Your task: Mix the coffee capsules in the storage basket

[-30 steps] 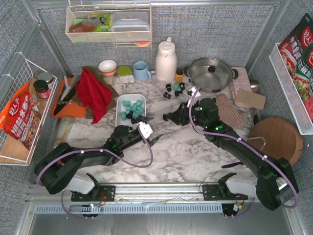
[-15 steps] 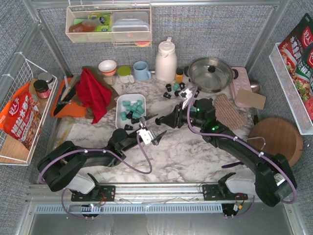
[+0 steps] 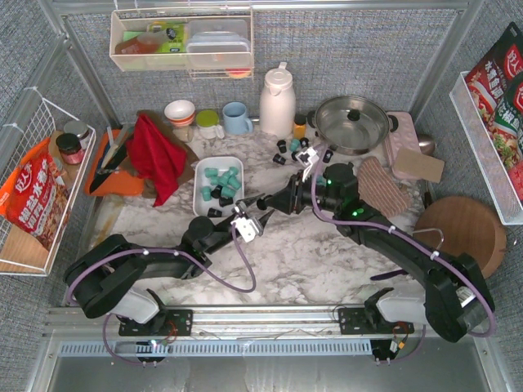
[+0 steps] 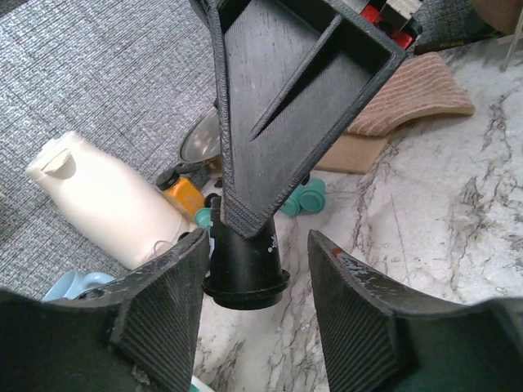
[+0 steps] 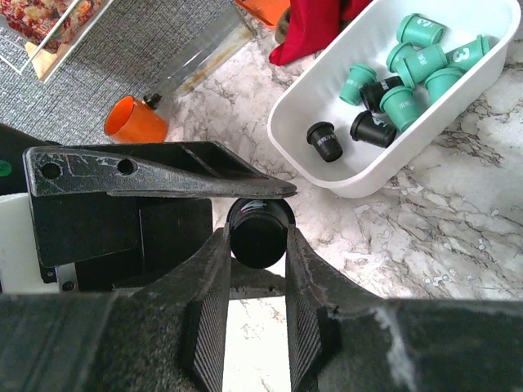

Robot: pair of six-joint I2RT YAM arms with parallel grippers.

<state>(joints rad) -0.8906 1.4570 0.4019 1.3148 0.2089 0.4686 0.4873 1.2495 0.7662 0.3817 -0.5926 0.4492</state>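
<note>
Just near-right of the storage basket (image 3: pixel 201 170), right gripper (image 3: pixel 267 201) pinches a black capsule (image 5: pixel 258 230). Left gripper (image 4: pixel 257 245) spread wide, w/ fingers (image 4: pixel 163 302) flanking that capsule; contact unclear. Teal + black capsules (image 5: pixel 400 73) lie in basket; loose capsules (image 3: pixel 292 148) sit far, by the pan (image 3: pixel 351 122).

I'm seeing both the left arm (image 3: pixel 106 282) and right arm (image 3: pixel 425 269) showing matte black links, each trailing a purple cable (image 3: pixel 147 253) and glowing with green lights. The left gripper (image 4: pixel 257 245) is showing ribbed, scuffed black fingers (image 4: pixel 159 318).
</note>
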